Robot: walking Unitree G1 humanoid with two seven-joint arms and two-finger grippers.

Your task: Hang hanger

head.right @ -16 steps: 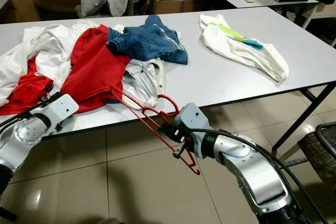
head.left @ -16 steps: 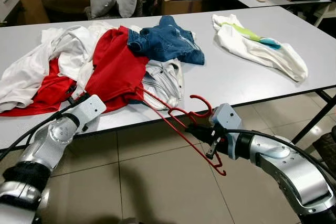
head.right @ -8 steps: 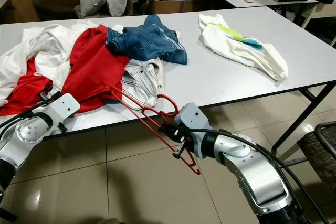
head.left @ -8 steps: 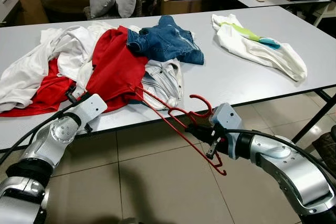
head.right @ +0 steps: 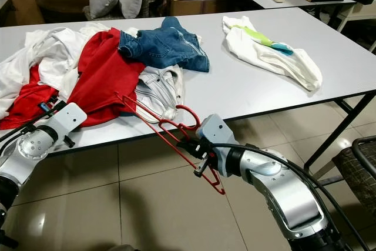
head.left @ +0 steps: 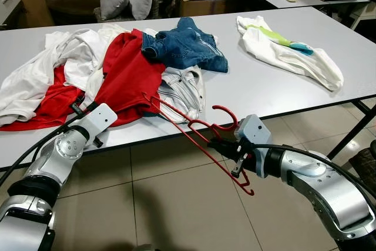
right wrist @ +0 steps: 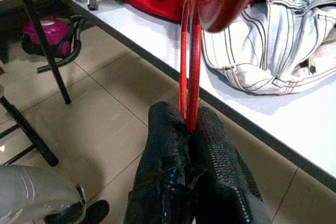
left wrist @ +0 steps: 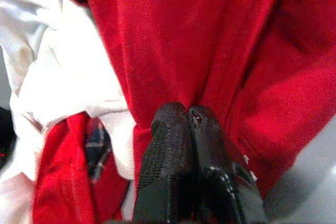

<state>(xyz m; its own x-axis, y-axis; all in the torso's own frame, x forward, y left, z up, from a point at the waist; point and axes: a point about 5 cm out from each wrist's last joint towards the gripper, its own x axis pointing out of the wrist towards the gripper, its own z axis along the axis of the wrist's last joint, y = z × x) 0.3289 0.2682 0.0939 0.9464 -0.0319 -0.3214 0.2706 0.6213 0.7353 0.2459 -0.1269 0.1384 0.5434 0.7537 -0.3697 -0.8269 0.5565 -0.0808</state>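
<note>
My right gripper is clamped on the thin red wire hanger; its long axis slants up toward the crumpled red cotton shirt (left gripper, pinched closed, is nearer).

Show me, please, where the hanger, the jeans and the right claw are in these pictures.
hanger (head.left: 202, 145), left eye view, on its lower bar.
jeans (head.left: 188, 45), left eye view, on the middle of the denim.
right claw (right wrist: 187, 124), right wrist view, between its fingertips, shut on the hanger.

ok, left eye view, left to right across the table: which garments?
white shirt → red shirt → denim shorts → white T-shirt with the green print
</note>
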